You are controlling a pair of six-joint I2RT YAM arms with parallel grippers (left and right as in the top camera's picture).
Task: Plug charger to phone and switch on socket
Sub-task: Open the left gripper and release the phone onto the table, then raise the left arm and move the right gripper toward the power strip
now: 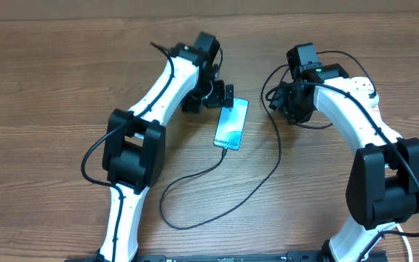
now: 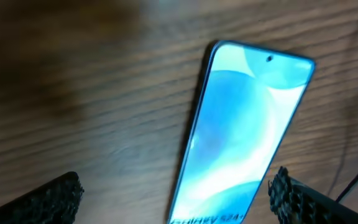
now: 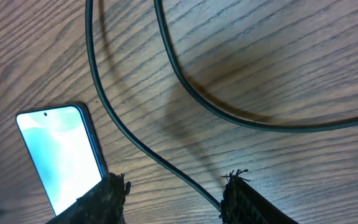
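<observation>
While the phone [image 1: 231, 124] lies lit on the table [image 1: 49, 73], left gripper [image 2: 174, 190] gapes astride it; right gripper [image 3: 174, 186] gapes above the cable [image 3: 91, 50].

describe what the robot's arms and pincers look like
The left arm and right arm are white rounded links with bulky black joint housings and thin black cables looping alongside. The left pincer and right pincer have black fingers with rough, textured pads.

In wrist views, the phone [image 2: 241, 130] is cropped below.
</observation>
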